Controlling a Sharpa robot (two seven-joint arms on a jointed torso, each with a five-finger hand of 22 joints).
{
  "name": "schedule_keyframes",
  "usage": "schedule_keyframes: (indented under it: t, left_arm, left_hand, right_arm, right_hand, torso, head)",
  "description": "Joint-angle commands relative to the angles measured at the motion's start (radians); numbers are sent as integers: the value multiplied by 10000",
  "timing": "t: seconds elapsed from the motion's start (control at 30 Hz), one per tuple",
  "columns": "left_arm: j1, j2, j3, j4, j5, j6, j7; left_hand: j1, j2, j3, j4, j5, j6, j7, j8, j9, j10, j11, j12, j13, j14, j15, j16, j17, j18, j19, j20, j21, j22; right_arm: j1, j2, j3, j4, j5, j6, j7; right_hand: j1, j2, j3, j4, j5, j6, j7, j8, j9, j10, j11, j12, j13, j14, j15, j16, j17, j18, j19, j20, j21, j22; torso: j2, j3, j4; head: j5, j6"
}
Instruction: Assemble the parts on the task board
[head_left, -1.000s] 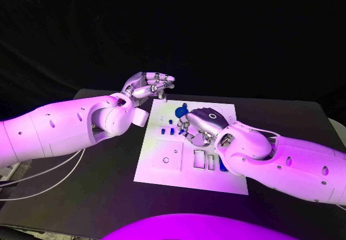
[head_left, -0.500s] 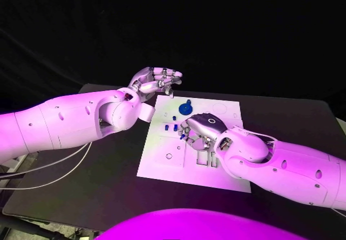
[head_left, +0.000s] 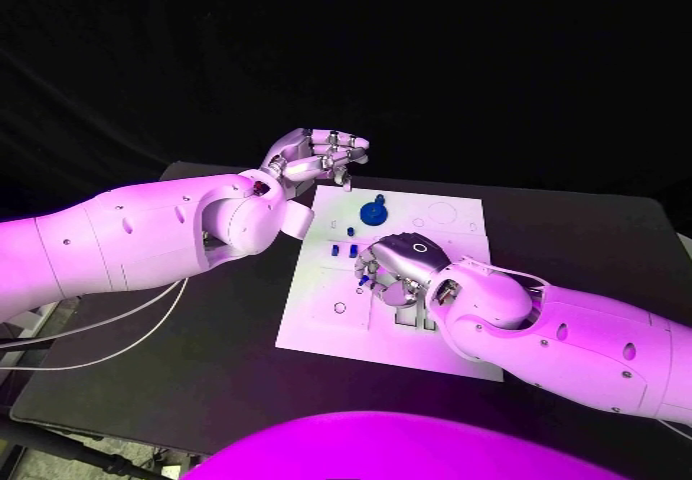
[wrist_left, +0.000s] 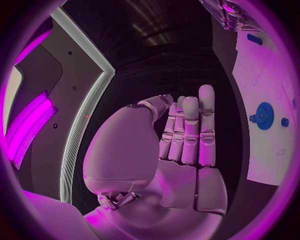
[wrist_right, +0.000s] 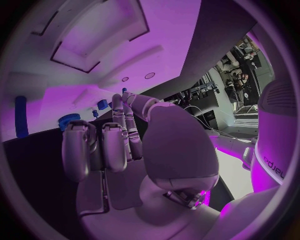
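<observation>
White and flat, the task board lay in the middle of the black worktop, and the right hand hung low over its centre with its fingers curled in; whether they pinched one of the small blue parts beside them could not be told. Farther back a blue gear sat on the board's far half, and beyond the far left corner the left hand was raised with fingers loosely bent, holding nothing.

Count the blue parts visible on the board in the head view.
5: a blue gear at the task board's far end, four small blue pieces beside the right hand. More may hide under it.
</observation>
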Motion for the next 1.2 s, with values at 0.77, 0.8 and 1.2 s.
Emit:
schedule_keyframes:
  t: [0.77, 0.8, 1.2]
  left_arm:
    - [15, 26, 11, -1, 61, 124, 78]
    - [15, 23, 11, -2, 61, 123, 76]
    - [18, -5, 11, 20, 61, 115, 72]
  left_hand:
    - [49, 88, -56, -22, 12, 38, 10, 59, 15, -47, -2, 62, 9, -60, -11, -55, -14, 68, 18, -55, -48, -15]
    - [49, 88, -56, -22, 12, 38, 10, 59, 15, -47, -2, 62, 9, -60, -11, -55, -14, 68, 18, -55, -48, -15]
    - [57, 97, -63, -28, 14, 42, 4, 68, 18, -57, -7, 88, 22, -66, -15, -55, -20, 69, 23, -57, -59, -22]
  right_arm:
    - [-203, 198, -42, -305, -119, 435, 29]
    - [-205, 199, -42, -303, -121, 451, 29]
    - [-215, 347, -58, -336, -168, 728, -40]
  right_hand:
    - [-82, 51, -45, 21, 7, 18, 21, 20, 19, -24, -59, -68, 1, 369, -36, -22, -17, -109, 217, -72, -35, 802]
    - [-82, 51, -45, 21, 7, 18, 21, 20, 19, -24, -59, -68, 1, 369, -36, -22, -17, -109, 217, -72, -35, 802]
    - [-153, 76, -95, 45, -110, -5, 15, 5, 32, -25, -57, -122, -9, 366, -34, -24, -35, -106, 204, -72, -46, 796]
  torso:
    - [-5, -1, -21]
    - [-5, -4, -26]
    - [3, -8, -10]
  head:
    - [19, -71]
    - [25, -71]
    - [5, -71]
